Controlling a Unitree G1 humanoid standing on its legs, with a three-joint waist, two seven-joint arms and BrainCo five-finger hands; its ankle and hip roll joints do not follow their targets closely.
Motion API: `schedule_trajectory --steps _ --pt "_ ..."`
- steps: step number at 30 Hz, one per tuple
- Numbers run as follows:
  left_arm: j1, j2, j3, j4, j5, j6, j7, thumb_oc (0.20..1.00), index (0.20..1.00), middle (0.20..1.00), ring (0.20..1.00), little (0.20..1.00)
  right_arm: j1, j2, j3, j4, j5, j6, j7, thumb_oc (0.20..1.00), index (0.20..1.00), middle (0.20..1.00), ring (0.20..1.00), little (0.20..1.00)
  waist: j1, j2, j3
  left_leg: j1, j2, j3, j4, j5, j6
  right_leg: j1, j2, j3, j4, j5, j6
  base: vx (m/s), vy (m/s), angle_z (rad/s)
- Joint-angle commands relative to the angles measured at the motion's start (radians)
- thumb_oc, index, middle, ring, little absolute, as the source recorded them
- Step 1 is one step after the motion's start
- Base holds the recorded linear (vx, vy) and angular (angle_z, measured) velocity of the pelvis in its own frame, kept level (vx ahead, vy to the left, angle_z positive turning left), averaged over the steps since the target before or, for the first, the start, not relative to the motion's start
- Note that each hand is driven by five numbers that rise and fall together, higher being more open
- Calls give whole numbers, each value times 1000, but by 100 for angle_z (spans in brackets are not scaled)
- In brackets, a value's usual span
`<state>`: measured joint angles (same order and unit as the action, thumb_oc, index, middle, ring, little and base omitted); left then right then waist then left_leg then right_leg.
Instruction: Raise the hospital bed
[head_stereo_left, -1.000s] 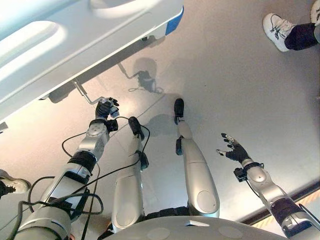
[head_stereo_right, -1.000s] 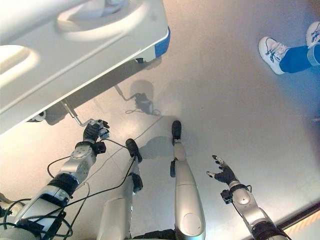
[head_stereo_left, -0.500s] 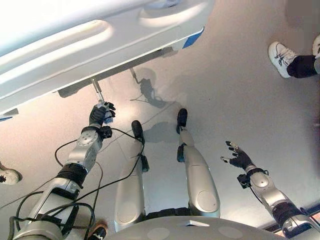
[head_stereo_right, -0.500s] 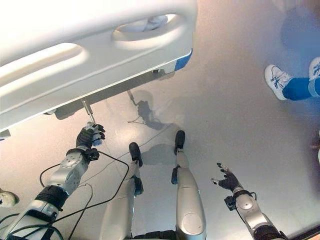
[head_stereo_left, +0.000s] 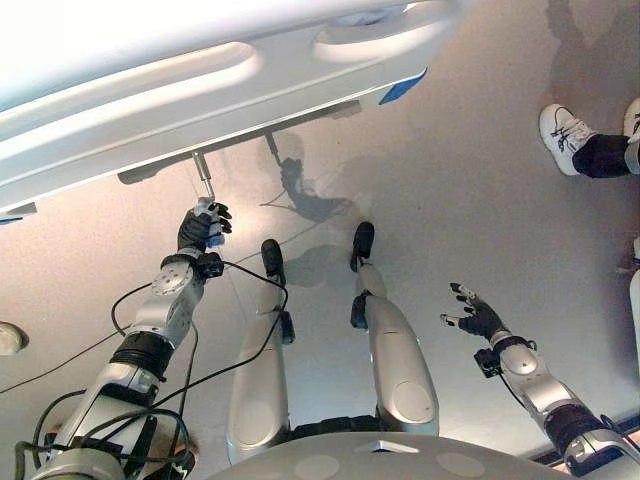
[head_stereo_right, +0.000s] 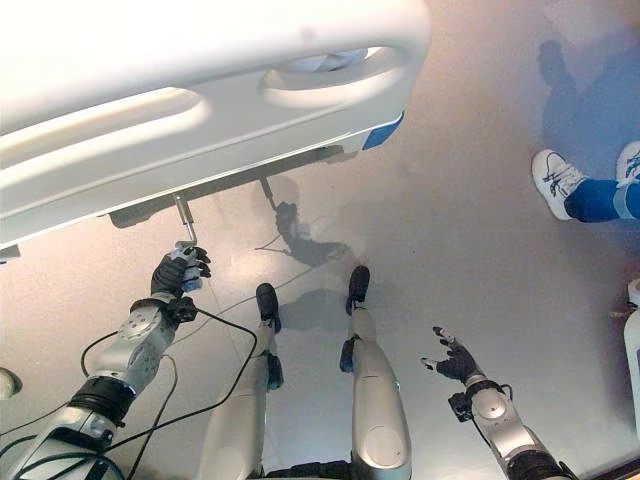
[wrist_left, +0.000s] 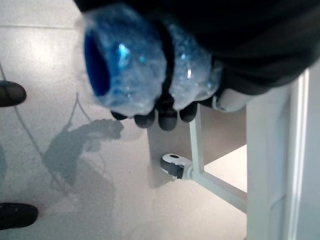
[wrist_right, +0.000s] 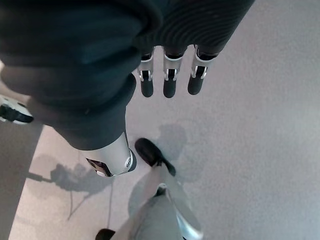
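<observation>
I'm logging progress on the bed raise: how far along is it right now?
Done: the left hand has reached the crank under the bed, its fingers curled round the blue grip. In hand: it holds the crank; the right hand hangs open over the floor. Left: the rest of the cranking. How high the bed stands can't be judged from these views.

I see a smooth pale grey floor (head_stereo_left: 480, 180), glossy, catching soft light and blurred shadows. A person's white shoe (head_stereo_left: 562, 133) and dark trouser leg (head_stereo_left: 603, 156) stand at the far right edge. Another pale shoe (head_stereo_left: 8, 338) sits at the left edge. A white object's edge (head_stereo_right: 632, 340) shows lower right.
</observation>
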<state>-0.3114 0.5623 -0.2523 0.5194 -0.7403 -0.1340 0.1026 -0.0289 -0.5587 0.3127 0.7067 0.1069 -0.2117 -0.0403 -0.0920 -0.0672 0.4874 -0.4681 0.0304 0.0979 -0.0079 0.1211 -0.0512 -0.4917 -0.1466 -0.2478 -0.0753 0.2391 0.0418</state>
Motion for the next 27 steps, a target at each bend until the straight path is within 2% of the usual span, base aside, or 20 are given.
schedule_trajectory --steps 1,12,18,27 --pt "222 78 56 -211 1 -123 -44 200 200 200 200 200 81 -4 1 -2 -6 -6 4 1000 1000 1000 1000 1000 68 -38 -66 -106 -71 -12 43 -5 50 -30 22 -19 97 -70 75 11 37 11" --pt "215 106 117 -75 -4 -118 -25 200 200 200 200 200 90 -4 11 -20 1 -14 13 1000 1000 1000 1000 1000 84 -89 -57 -132 -71 -30 36 1 52 -30 15 -47 77 -53 89 15 37 9" --pt "128 117 138 89 0 -107 3 200 200 200 200 200 91 -11 17 -57 21 -23 17 1000 1000 1000 1000 1000 78 -132 -39 -160 -66 -38 41 0 50 -43 15 -59 71 -45 96 18 24 4" --pt "7 122 128 235 3 -97 29 200 200 200 200 200 85 -20 31 -101 37 -27 9 1000 1000 1000 1000 1000 65 -162 -14 -200 -63 -40 53 -5 48 -66 13 -60 68 -38 100 14 21 4"
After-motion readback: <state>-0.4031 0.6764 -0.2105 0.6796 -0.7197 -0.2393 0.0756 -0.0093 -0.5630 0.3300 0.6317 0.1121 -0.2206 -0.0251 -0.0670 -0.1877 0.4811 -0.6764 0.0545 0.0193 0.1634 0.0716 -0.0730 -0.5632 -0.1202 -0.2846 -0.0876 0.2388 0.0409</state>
